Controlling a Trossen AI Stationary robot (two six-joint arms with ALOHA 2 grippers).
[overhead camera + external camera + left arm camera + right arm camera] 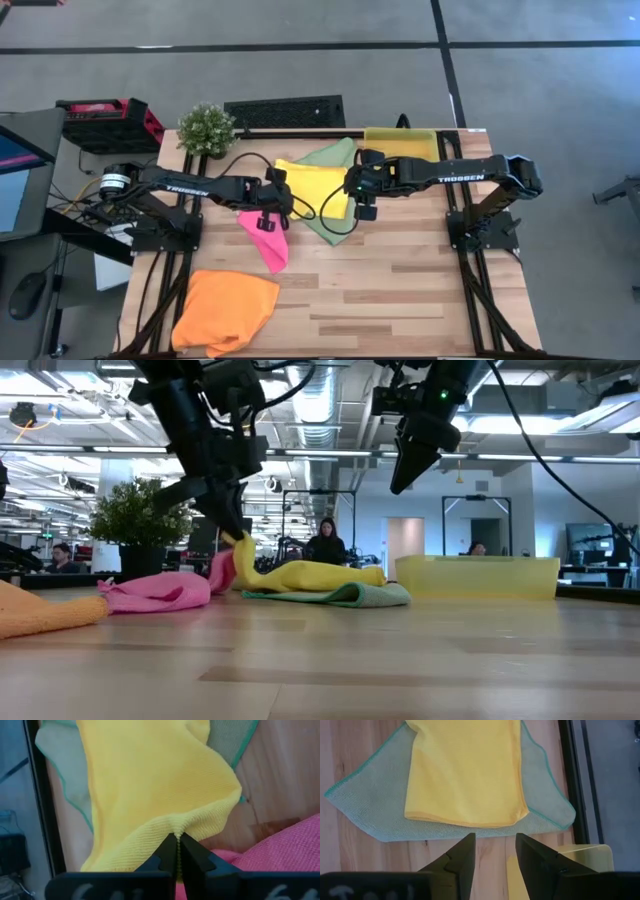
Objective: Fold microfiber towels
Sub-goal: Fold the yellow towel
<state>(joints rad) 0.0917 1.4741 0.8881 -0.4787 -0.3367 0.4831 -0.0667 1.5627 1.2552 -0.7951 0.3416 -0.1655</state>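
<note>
Left tool (pixel 177 840) clenched on an edge of the yellow towel (pixel 150 785), pinching a little pucker of cloth between its fingertips and lifting that edge clear of the surface (pixel 400 290); in the low view the cloth rises to the tool (pixel 228 525) and trails back down to the rest of the yellow towel (pixel 315 573). Right tool (pixel 495 852) hangs released above the same pile, fingers parted with nothing between them, well up off the wood in the low view (pixel 408 465)

Under the yellow towel lies the pale green towel (pixel 365 805), folded over with its teal edging showing on some sides. Hot pink towel (pixel 265 238) sits just beside the left tool, crumpled, touching the yellow one. Orange towel (pixel 225 308) is bunched near the front left corner, well apart from the others

Outward on the light wooden plank surface: a translucent yellow tray (pixel 400 142) at the back edge, close to the pile, and a small potted plant (pixel 206 128) at the back left corner. Beyond that, grey floor with dark lines, a red and black case (pixel 110 122) off the left side. The low view looks into an open office with ceiling ducts and strip lights, and a seated person (pixel 325 545) behind the towels
</note>
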